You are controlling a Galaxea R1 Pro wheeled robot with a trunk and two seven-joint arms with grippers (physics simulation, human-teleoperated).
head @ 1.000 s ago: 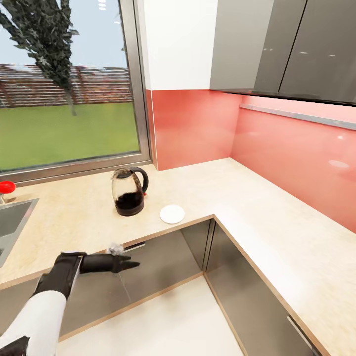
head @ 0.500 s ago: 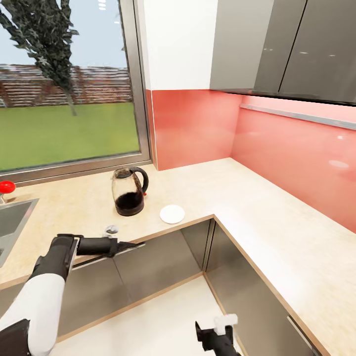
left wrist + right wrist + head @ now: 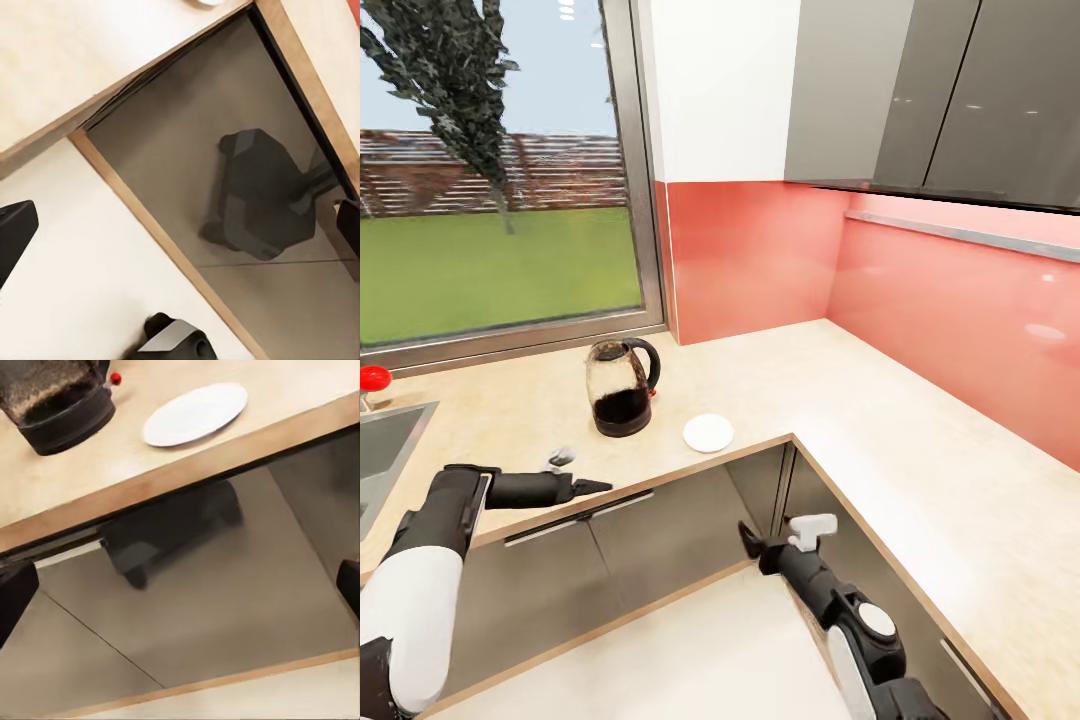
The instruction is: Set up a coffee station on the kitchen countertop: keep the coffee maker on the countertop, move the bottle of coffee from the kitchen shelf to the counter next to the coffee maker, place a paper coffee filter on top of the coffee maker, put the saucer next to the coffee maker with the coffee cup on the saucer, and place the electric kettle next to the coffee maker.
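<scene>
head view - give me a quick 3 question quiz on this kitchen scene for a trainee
1. True or false: the saucer lies on the countertop beside the electric kettle.
2. Which arm reaches over the countertop edge? A) left B) right
3. Fill in: the wall behind the countertop is ____.

Key: 1 true; 2 A, the left gripper, while the right gripper is before the cabinet fronts; 3 pink.

1. Daylight floods your head view through the window, leaving the countertop bright and evenly lit.
2. Soft glare patches sit on the pink backsplash and the upper cabinets.
3. Your wrist views show blurred dark reflections in the glossy cabinet fronts.
4. The electric kettle casts almost no shadow; the pictures are slightly soft throughout.
</scene>
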